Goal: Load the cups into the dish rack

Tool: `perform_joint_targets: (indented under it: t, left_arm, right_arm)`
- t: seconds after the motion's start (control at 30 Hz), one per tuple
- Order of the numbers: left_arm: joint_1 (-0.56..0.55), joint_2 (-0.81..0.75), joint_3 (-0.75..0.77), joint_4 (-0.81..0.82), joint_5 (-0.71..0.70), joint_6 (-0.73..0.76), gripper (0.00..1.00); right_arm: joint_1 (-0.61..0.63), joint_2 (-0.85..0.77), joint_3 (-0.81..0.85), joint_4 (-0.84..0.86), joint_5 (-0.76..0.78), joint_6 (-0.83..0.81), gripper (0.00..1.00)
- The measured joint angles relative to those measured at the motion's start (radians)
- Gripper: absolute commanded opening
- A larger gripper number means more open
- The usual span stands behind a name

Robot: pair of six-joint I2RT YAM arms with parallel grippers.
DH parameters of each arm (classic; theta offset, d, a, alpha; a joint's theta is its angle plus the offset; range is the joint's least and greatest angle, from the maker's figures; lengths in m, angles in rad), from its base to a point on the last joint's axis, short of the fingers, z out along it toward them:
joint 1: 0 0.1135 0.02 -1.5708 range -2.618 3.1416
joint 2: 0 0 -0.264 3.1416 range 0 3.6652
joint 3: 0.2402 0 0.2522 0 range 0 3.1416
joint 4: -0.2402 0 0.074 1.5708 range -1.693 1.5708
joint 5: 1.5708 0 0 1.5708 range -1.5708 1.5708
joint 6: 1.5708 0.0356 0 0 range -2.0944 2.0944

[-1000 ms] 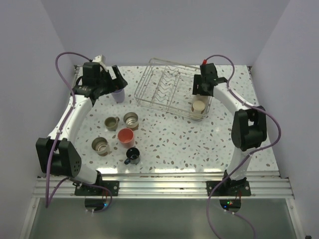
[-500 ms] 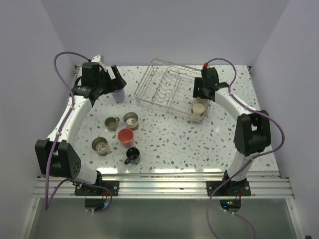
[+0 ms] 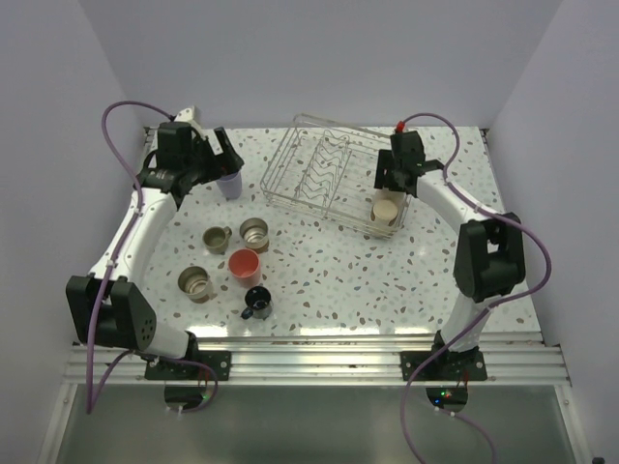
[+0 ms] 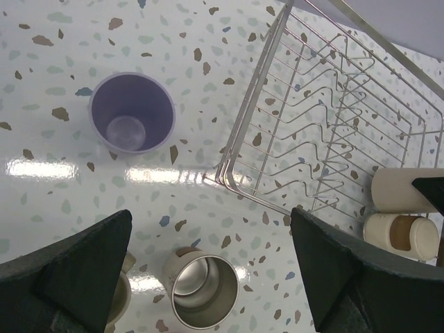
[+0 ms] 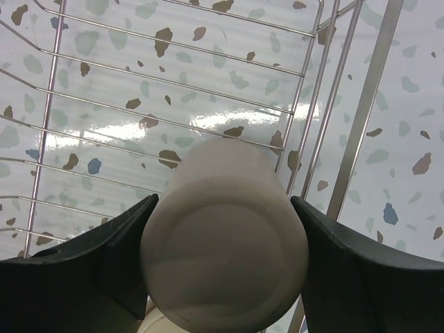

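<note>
Black handled mug [image 3: 256, 304]: bottom centre of the top view, on the speckled white table [image 3: 338, 280].
Coral-pink tumbler [image 3: 244, 265]: just above the mug, among three grey metallic cups [image 3: 195, 283].
Lavender cup [image 3: 229, 184]: upper left, upright.
Left gripper [image 4: 209, 222]: near the lavender cup, jaws spread wide, holding nothing.
Right gripper [image 5: 223, 229]: clamped on the tall beige tumbler [image 3: 386, 211].
Silvery wire dish rack [image 3: 309, 174]: top centre, with the beige tumbler in its right end.
</note>
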Motion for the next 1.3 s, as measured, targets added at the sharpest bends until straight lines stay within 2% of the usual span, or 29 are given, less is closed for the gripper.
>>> perform_joint_targets:
  t: [0.43, 0.47, 0.57, 0.6, 0.87, 0.93, 1.0, 1.3]
  left_arm:
    - [0.0, -0.003, 0.0, -0.005, -0.008, 0.001, 1.0]
    - [0.0, -0.003, 0.0, -0.005, -0.008, 0.001, 1.0]
    - [0.0, -0.003, 0.0, -0.005, -0.008, 0.001, 1.0]
    - [0.0, -0.003, 0.0, -0.005, -0.008, 0.001, 1.0]
    - [0.0, -0.003, 0.0, -0.006, -0.011, 0.001, 1.0]
    - [0.0, -0.003, 0.0, -0.008, -0.012, 0.001, 1.0]
    - [0.0, -0.003, 0.0, -0.011, -0.013, 0.001, 1.0]
    - [0.0, -0.003, 0.0, -0.022, -0.03, 0.004, 1.0]
  right_arm:
    - [0.002, 0.028, 0.026, 0.009, -0.004, 0.007, 0.0]
    - [0.002, 0.028, 0.026, 0.008, -0.004, 0.007, 0.11]
    - [0.002, 0.028, 0.023, 0.012, -0.004, 0.006, 0.31]
    - [0.002, 0.028, 0.021, 0.016, -0.004, 0.005, 0.41]
    - [0.007, 0.023, 0.011, 0.028, -0.005, -0.002, 0.72]
    - [0.007, 0.023, 0.011, 0.028, -0.006, -0.003, 0.89]
    - [0.007, 0.023, 0.011, 0.019, -0.008, -0.004, 0.99]
    - [0.007, 0.021, 0.019, -0.006, -0.009, -0.005, 0.99]
